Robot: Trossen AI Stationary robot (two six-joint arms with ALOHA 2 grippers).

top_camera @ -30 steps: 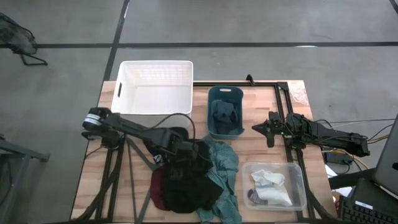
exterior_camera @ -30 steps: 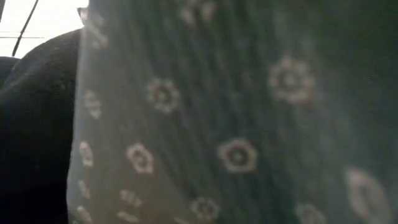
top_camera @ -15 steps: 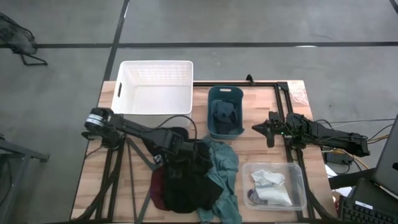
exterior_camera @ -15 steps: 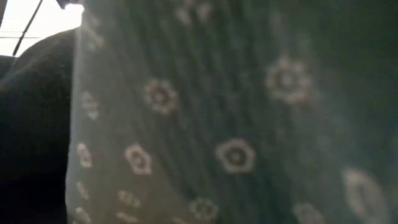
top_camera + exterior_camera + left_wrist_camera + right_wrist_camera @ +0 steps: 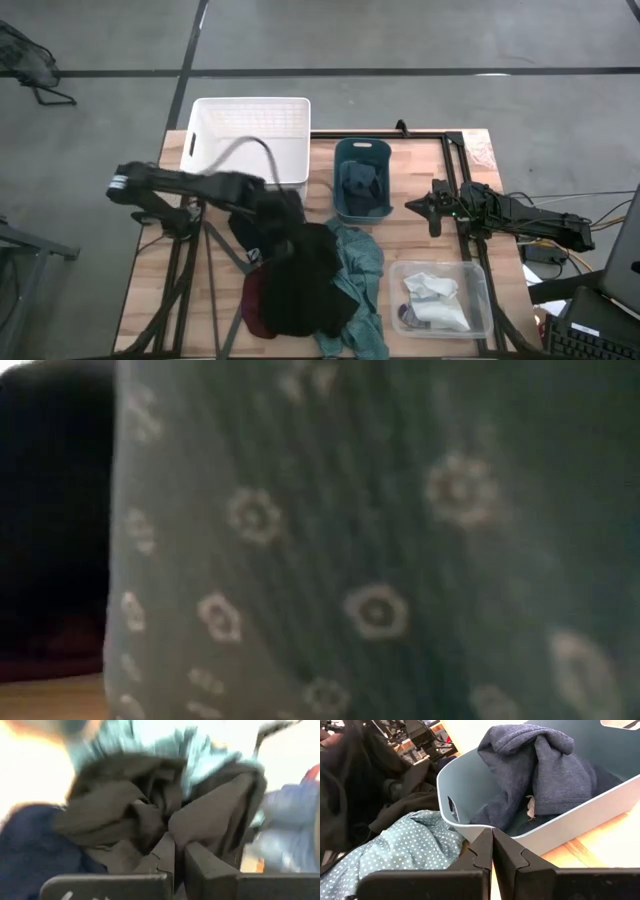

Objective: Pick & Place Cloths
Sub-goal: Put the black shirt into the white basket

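My left gripper point(image 5: 288, 238) point(image 5: 175, 854) is shut on the large black cloth point(image 5: 300, 290), above the heap at the table's near middle. Beside the black cloth lie a teal green dotted cloth point(image 5: 362, 262) and a maroon cloth point(image 5: 250, 305). The teal green cloth point(image 5: 380, 560) fills most of the low view. A dark navy cloth point(image 5: 360, 185) point(image 5: 535, 765) lies in the teal bin point(image 5: 340, 170). White and grey cloths point(image 5: 432, 300) lie in the clear bin point(image 5: 480, 300). My right gripper point(image 5: 412, 207) point(image 5: 492, 847) is shut and holds nothing, right of the teal bin. My left gripper pinches a bunched fold of the black cloth point(image 5: 170, 827) between its two fingers point(image 5: 160, 857). The fingers slant down from the table's left. The cloth hangs below and spreads away from the fingers, with its lower part still on the heap point(image 5: 300, 320).
A white bin point(image 5: 250, 140) stands at the far left of the table, just beyond my left arm. The teal bin stands at the far middle and the clear bin at the near right. A black frame point(image 5: 455, 160) runs along the right side.
My left gripper has risen and drawn back toward the white bin with the black cloth in its hold. The cloth's upper part has been pulled up with it, while its lower part stays on the heap. In the low view the black cloth now stands higher.
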